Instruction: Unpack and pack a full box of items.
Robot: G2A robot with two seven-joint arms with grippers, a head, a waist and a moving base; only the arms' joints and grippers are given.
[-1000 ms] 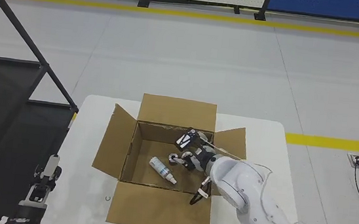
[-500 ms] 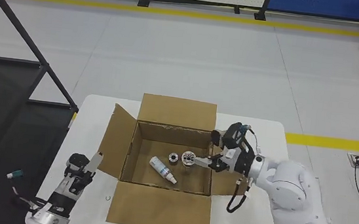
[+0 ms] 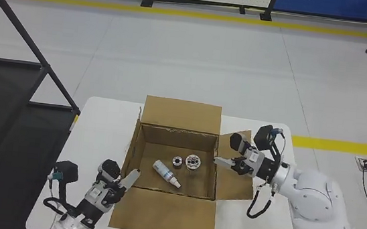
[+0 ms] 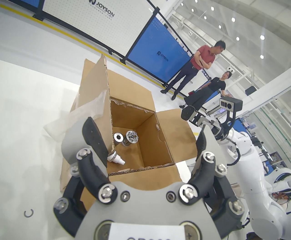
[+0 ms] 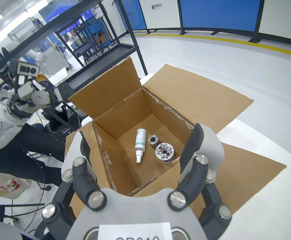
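Note:
The open cardboard box (image 3: 168, 206) stands mid-table. On its floor lie a white spray bottle (image 3: 166, 174) (image 5: 139, 143), a small metal ring (image 3: 178, 160) (image 5: 152, 139) and a larger holed metal disc (image 3: 193, 161) (image 5: 165, 152). My right gripper (image 3: 228, 153) (image 5: 141, 145) hovers open over the box's right wall and flap, holding nothing. Open and equally bare, my left gripper (image 3: 120, 174) (image 4: 150, 138) is at the box's near-left corner, one finger (image 4: 95, 136) beside the left flap. From the left wrist the ring (image 4: 118, 137), disc (image 4: 132, 136) and bottle nozzle (image 4: 116, 158) show.
A black metal rack (image 3: 8, 116) stands left of the white table (image 3: 95, 125). A small C-shaped clip (image 3: 111, 204) (image 4: 28, 213) lies on the table near the front flap. Loose clear tape (image 4: 75, 113) hangs on the left flap.
My right gripper drew back out of the box to over its right flap. My left arm came up from the lower left to the box's near-left corner. The left flap now stands more upright.

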